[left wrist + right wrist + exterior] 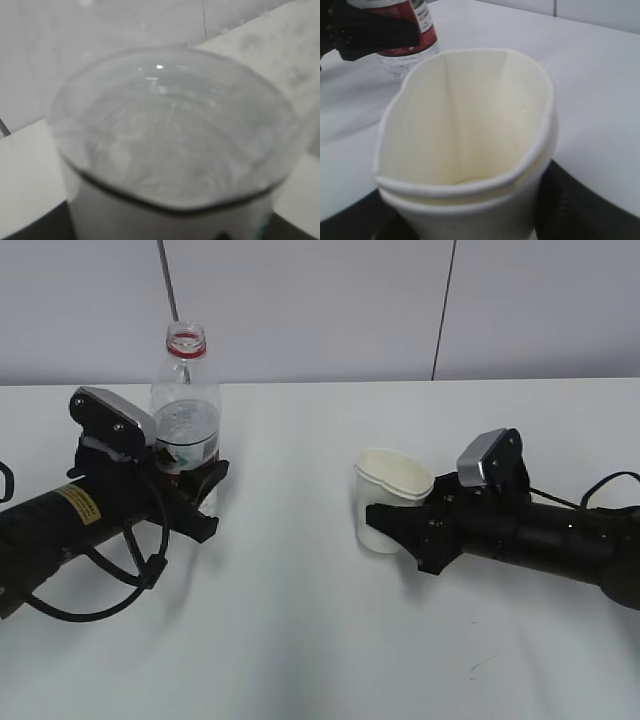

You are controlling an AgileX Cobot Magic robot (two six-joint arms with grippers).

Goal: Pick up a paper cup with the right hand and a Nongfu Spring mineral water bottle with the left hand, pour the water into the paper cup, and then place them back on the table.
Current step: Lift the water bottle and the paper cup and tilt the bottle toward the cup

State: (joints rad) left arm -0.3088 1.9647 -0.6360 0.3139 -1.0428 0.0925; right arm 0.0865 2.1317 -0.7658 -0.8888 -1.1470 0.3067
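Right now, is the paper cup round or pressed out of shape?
Pressed out of shape: the paper cup's rim is a flattened oval, and the right hand's jaws clamp its sides.

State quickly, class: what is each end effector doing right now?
Left end effector: closed on the water bottle.
Right end effector: closed on the paper cup, squeezing its rim oval.

Two arms, both matte black, tubular forearms. Left hand (195, 502): black angular fingers, a silver-grey rounded plate with small dark screws mounted on top behind them. Yellow rectangular sticker with tiny dark print on the forearm; text too small to read. Thick black cable loops loosely below the forearm. Right hand (392, 523): same black build, same silver-grey plate on top, small screw heads on the side, thin black cable arcing behind it.
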